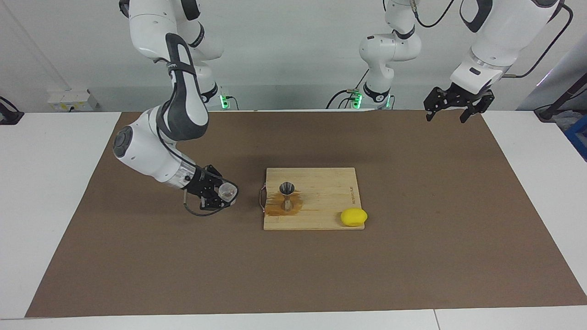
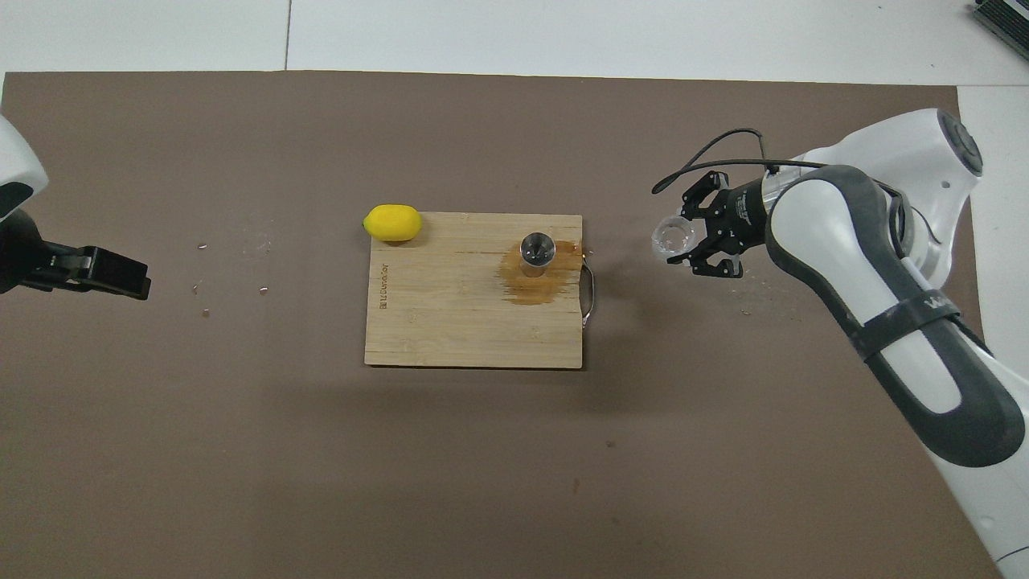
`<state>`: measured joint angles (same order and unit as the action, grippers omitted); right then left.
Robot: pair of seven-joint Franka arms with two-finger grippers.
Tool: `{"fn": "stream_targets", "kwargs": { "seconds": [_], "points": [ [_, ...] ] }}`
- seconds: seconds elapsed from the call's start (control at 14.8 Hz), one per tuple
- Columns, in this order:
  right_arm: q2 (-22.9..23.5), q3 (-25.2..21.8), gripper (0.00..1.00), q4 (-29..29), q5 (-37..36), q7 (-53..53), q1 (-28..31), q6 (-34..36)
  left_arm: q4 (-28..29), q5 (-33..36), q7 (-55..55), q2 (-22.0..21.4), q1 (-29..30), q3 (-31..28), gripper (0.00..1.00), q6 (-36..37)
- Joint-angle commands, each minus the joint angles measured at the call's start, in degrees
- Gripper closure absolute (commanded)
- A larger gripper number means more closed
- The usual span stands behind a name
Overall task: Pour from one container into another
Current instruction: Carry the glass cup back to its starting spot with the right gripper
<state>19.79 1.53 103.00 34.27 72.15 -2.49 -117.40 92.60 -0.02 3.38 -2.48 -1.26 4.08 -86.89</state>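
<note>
Right hand [image 1: 219, 193] pinching the glass tumbler [image 1: 226, 191] roughly upright, off to the side of the upright jigger [image 1: 287, 196].

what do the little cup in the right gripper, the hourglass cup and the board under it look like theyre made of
The tumbler in the right gripper: clear, thick-walled glass by its see-through look, though clear plastic is possible. The jigger: polished steel or similar metal, silver and mirror-shiny. The cutting board: pale wood, perhaps bamboo, with lengthwise strips showing, a matte finish and a brown wet stain around the jigger.
</note>
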Motion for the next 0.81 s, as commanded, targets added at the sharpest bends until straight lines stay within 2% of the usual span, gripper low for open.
{"fn": "stream_targets", "kwargs": {
  "seconds": [0.0,0.2,0.4,0.67,0.74],
  "points": [
    [-3.2,0.8,1.00,8.1,3.5,-9.3,4.2,-2.2,0.6,-0.3,-0.5,-1.1,0.7,0.6,0.00,0.8],
    [-2.2,0.8,1.00,10.4,8.2,-15.1,7.8,-2.0,0.6,-0.3,-0.5,-1.1,0.7,0.6,0.00,0.8],
    [-0.4,0.8,1.00,12.4,8.7,-22.1,11.5,-1.5,0.6,-0.3,-0.5,-1.1,0.7,0.6,0.00,0.8],
    [-0.5,0.8,0.99,15.4,9.6,-26.2,13.9,-2.0,0.6,-0.3,-0.5,-1.1,0.7,0.6,0.00,0.8],
    [-0.5,0.7,0.74,15.8,9.7,-25.9,13.8,-2.7,0.6,-0.3,-0.5,-1.1,0.7,0.6,0.00,0.8]
  ]
}}
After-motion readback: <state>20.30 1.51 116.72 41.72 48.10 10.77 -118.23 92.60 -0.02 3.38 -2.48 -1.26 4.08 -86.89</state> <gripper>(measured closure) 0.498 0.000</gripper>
